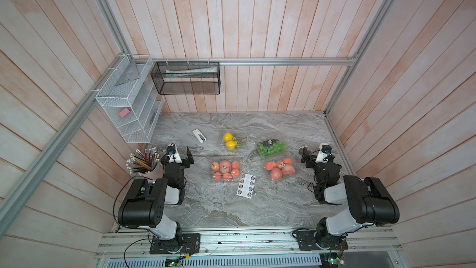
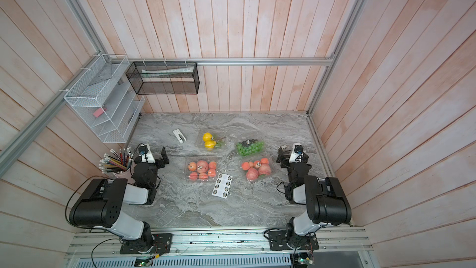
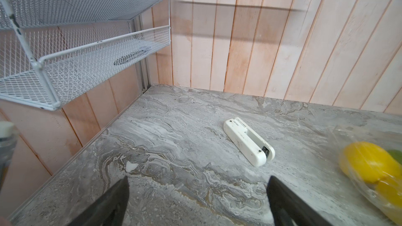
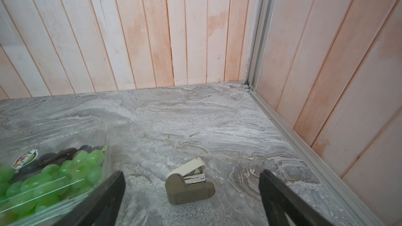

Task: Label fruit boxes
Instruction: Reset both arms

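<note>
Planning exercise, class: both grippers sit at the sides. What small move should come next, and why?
Probably bring the left gripper over the sticker sheet: both it and the right gripper are open and empty, and the sheet lies between the two near fruit boxes. They may already bear round labels, though.

Pale plank walls [image 1: 257, 16] surround a grey marbled tabletop [image 1: 257, 202], with wire shelves [image 1: 128, 104] mounted

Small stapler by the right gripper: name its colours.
The small stapler has a khaki-brown base and a cream top arm, clearest in the right wrist view.
</note>
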